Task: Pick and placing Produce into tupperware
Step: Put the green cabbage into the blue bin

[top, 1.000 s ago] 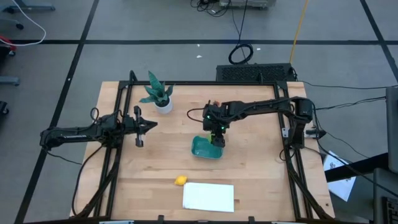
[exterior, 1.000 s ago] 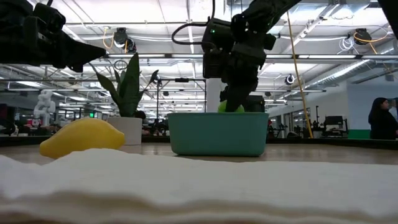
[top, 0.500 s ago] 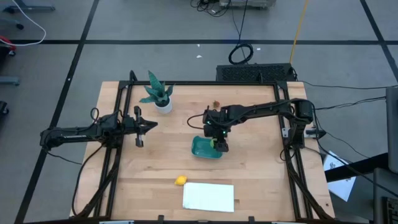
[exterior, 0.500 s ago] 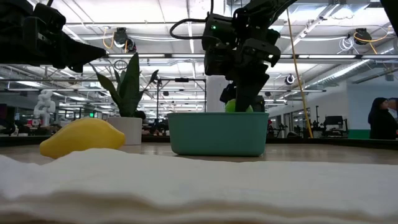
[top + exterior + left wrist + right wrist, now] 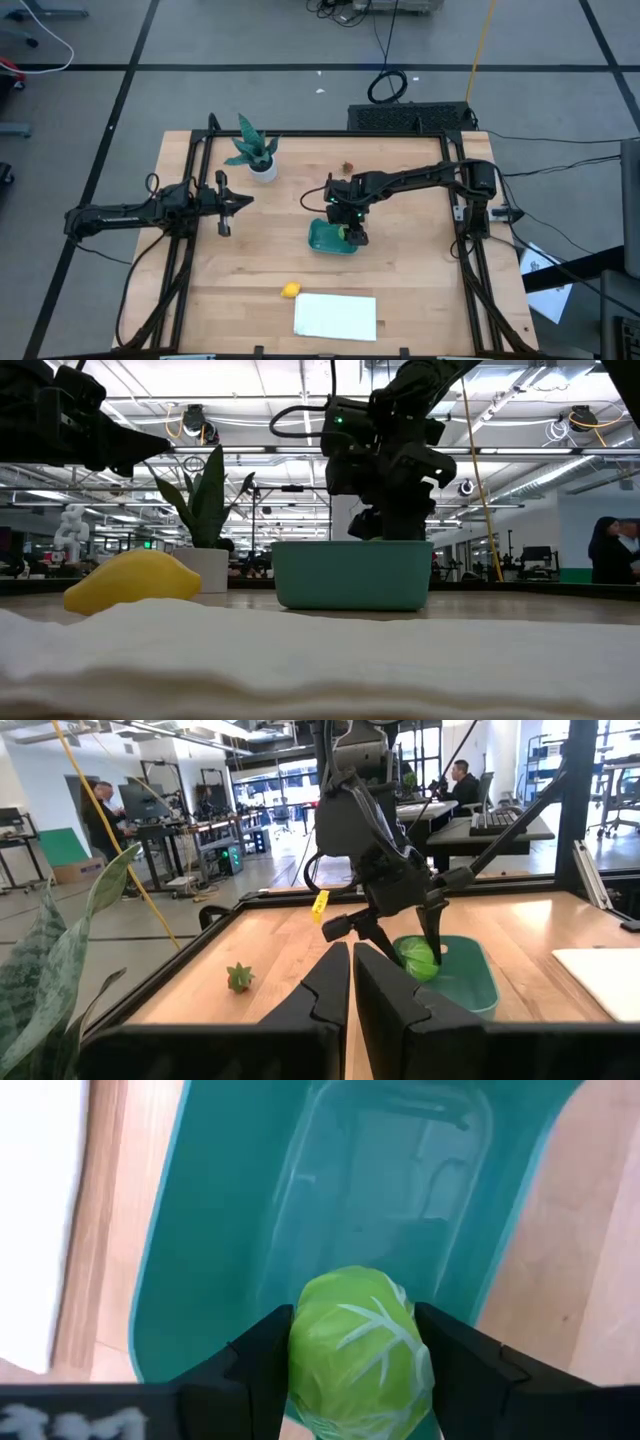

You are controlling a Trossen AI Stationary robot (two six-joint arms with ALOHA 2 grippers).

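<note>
The teal tupperware [image 5: 326,238] sits mid-table; in the low view the tupperware [image 5: 350,575] stands behind the white sheet. My right gripper [image 5: 351,234] reaches down into its right end, holding the light green ball [image 5: 360,1348]. The left wrist view also shows the ball [image 5: 418,958], low inside the container. The yellow lemon-like piece [image 5: 290,290] lies on the wood near the near edge. The tiny dark red piece [image 5: 347,168] lies toward the far edge. My left gripper [image 5: 236,200] hovers at the table's left, shut and holding nothing. My right gripper pinches the light green ball across its middle [image 5: 300,1342], one finger [image 5: 262,1365] on each side. The fingers come from above, pointing down into the tupperware. The ball is below the rim; whether it rests on the floor of the container I cannot tell.
A potted green plant [image 5: 256,156] stands far-left. A flat white sheet [image 5: 335,316] lies at the near edge, next to the lemon. A black frame [image 5: 192,180] runs along the table's sides. Bare wood lies between the left gripper and the tupperware. People are in the room beyond.
My right gripper has moved a little toward the near edge and down into the tupperware, carrying the green ball. The ball showed above the container's rim in the low view before; now it is hidden below the rim.
</note>
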